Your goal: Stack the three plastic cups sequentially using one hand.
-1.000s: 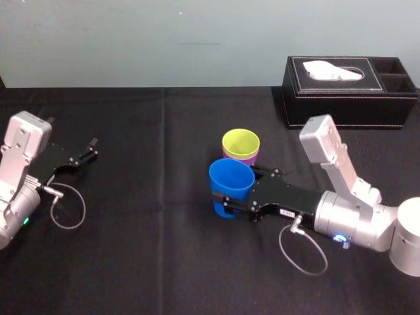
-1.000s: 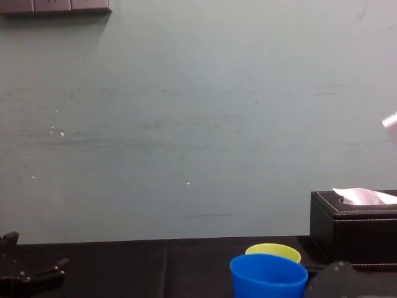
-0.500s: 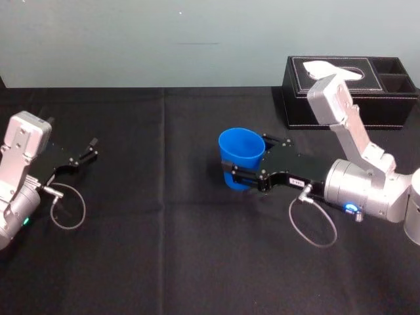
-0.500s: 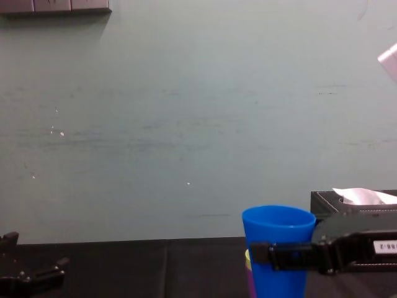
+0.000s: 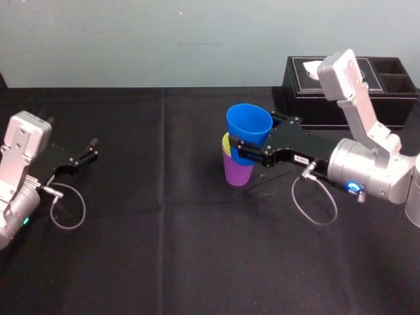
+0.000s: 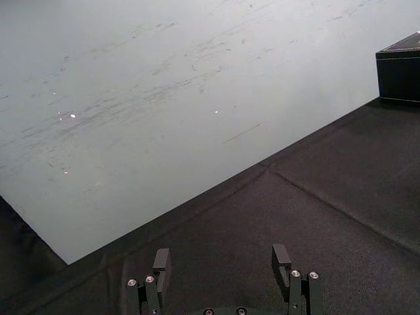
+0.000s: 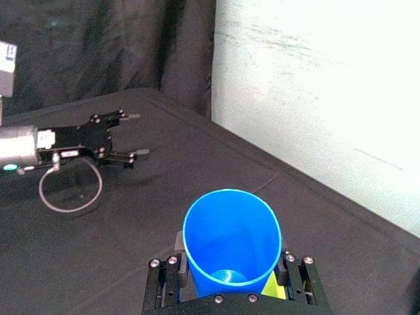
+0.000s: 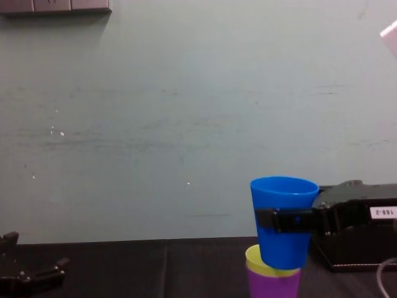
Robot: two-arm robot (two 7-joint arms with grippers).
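A black-draped bench (image 5: pixel 164 249) sits against a pale wall (image 5: pixel 131 39). The right end effector (image 5: pixel 244 149) clasps the blue cup (image 5: pixel 248 128) at mid-bench, its base at the mouth of the yellow-green cup (image 8: pixel 257 259) — itself nested in the purple cup (image 5: pixel 236 172). The left end effector (image 5: pixel 88 149) rests far left, fingers spread.

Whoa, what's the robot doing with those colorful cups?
The robot is stacking cups. Its right gripper holds the blue cup in the air, just above the yellow-green cup, which already sits inside the purple cup on the black table. The blue one is not pushed down into the stack yet. The left gripper rests open, off at the table's left side, touching nothing.
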